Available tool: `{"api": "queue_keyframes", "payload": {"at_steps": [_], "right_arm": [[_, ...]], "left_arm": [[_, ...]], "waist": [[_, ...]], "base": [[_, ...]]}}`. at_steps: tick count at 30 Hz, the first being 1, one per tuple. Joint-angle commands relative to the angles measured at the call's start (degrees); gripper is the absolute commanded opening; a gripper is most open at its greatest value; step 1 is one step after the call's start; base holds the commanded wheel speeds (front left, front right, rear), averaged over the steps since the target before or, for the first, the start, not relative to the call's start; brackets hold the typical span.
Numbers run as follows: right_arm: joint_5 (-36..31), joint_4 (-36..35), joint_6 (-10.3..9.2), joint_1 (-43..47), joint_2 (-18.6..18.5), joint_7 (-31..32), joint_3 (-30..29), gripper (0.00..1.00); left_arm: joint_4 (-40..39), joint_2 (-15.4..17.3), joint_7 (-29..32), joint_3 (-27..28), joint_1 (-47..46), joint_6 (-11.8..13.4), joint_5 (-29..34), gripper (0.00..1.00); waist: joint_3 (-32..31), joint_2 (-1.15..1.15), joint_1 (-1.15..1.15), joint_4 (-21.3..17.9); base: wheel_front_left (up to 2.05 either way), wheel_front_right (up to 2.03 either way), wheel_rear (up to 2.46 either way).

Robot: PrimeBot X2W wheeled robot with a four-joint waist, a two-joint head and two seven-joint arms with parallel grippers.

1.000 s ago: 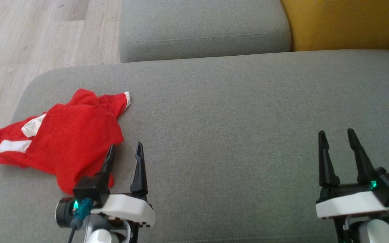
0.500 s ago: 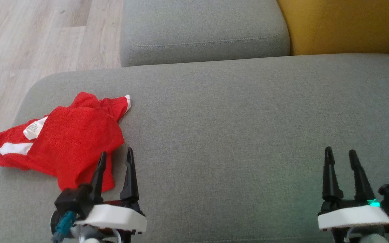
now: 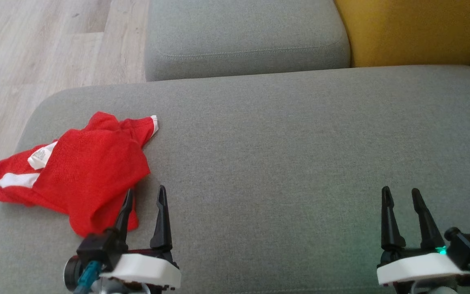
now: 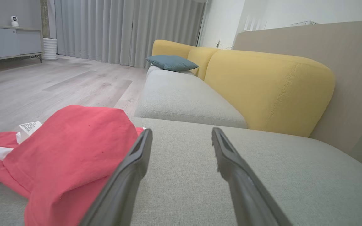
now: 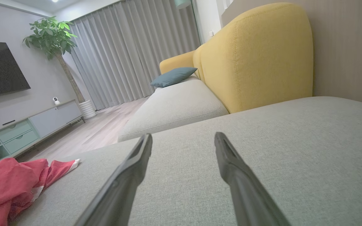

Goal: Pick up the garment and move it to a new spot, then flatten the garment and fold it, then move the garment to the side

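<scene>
Red mesh fabric with white stripes, the garment (image 3: 80, 171) lies crumpled at the left end of the grey seat cushion (image 3: 280, 143), close to the edge above the wooden floor (image 3: 35, 49). Its long axis runs across the head view, from the white-striped end at the far left to a white-trimmed sleeve pointing up and right. A white label (image 3: 39, 155) faces up. No flattening or folding is done yet.

The left gripper (image 3: 145, 191) is the nearer one. Its jaws stand apart and empty, just right of the garment's near corner, so the garment lies ahead and to the left of the fingers. In the left wrist view the cloth bulges beside the left finger; contact cannot be confirmed. The right gripper (image 3: 400, 190), likewise spread and empty, hovers over bare cushion, well apart from the garment.

Judgement: the pick falls to the left arm, which needs a shift leftward and forward to bracket the cloth.
</scene>
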Motion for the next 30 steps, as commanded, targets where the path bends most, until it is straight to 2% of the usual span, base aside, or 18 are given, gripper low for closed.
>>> {"api": "queue_keyframes", "payload": {"at_steps": [1,10,15,22,30], "right_arm": [[-0.41,-1.64,0.44,-1.99,-0.60,-0.78,1.48,1.00],[-0.72,-1.32,0.44,-2.23,-0.60,-0.78,1.21,1.00],[-1.05,-1.44,0.44,-2.13,-0.60,-0.78,1.28,1.00],[-1.40,-1.58,0.44,-1.68,-0.60,-0.78,2.41,1.00],[-1.02,-1.58,0.44,-0.61,-0.60,-0.78,3.63,1.00]], "left_arm": [[-1.65,-0.39,-0.70,1.56,-2.25,0.11,0.26,1.00],[-0.74,-0.40,-0.70,1.29,-2.60,0.09,0.12,1.00],[-0.70,-0.40,-0.70,1.48,-2.98,0.19,-0.17,1.00],[-0.40,-0.40,-0.70,2.40,-2.73,0.65,0.30,1.00],[-0.47,-0.40,-0.70,4.59,-2.52,0.20,1.13,1.00]], "waist": [[0.02,0.00,0.00,-0.02],[0.15,0.00,0.00,0.23],[0.30,0.00,0.00,1.88],[0.40,0.00,0.00,6.03],[-0.05,0.00,0.00,13.07]], "base": [[0.00,0.00,0.00],[0.00,0.00,0.00],[0.00,0.00,0.00],[0.00,0.00,0.00],[0.00,0.00,0.00]]}}
